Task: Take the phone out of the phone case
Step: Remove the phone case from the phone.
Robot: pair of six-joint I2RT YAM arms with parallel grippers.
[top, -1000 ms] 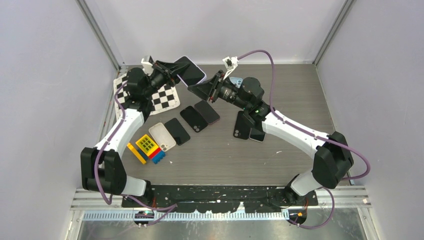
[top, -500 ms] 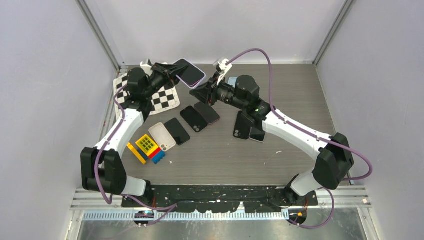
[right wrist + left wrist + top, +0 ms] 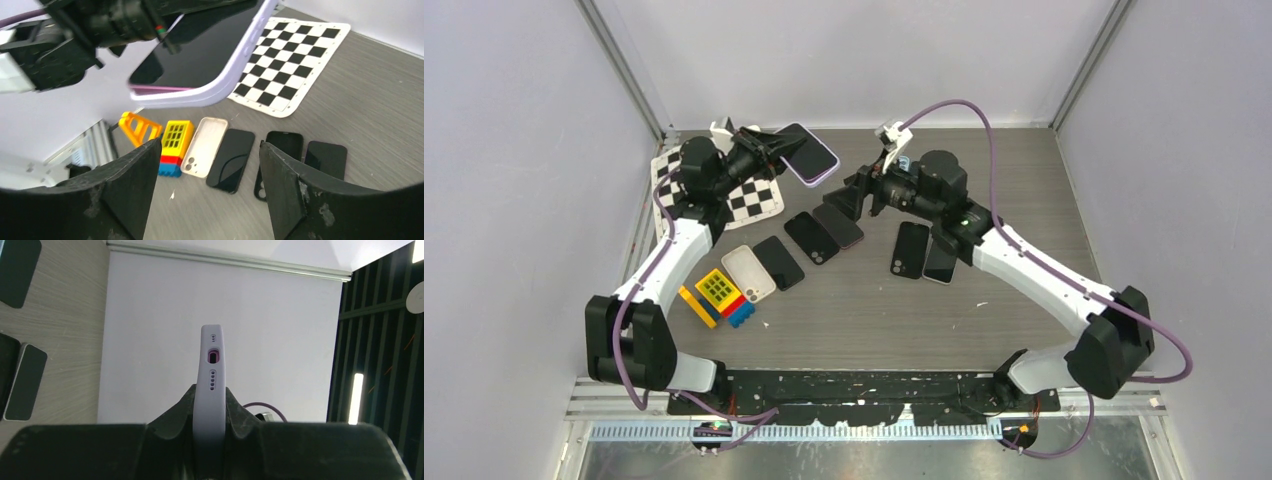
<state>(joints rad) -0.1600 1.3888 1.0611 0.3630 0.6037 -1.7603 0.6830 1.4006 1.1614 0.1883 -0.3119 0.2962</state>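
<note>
A grey wood-grain table (image 3: 1024, 190) sits inside a booth of plain pale walls (image 3: 874, 60), with slanted metal frame posts (image 3: 624, 70) at the back corners.

At 11 o'clock in the top view, the left gripper (image 3: 769, 150) holds the phone (image 3: 200, 50) in the air above the table. Its 2 fingers are pressed onto the flat faces of the lilac phone case (image 3: 809, 152). The phone sits inside the case with its dark screen showing. The left wrist view looks along the case's end, where there are a port cutout and small holes.

At 12 o'clock from the table's middle, the right gripper (image 3: 852, 195) has its fingers spread wide and holds nothing. It is near the cased phone but apart from it.

- **10 o'clock:** a checkerboard mat (image 3: 759, 200) lies flat, partly under the left arm.
- **9 o'clock towards the centre:** a white empty case (image 3: 748, 273) and 3 dark phones (image 3: 811, 237) lie in a slanted row.
- **8 o'clock:** coloured toy blocks (image 3: 719, 295) rest just beside the white case.
- **3 o'clock, close to the centre:** 2 more phones (image 3: 911, 249) lie side by side, touching or overlapping.
</note>
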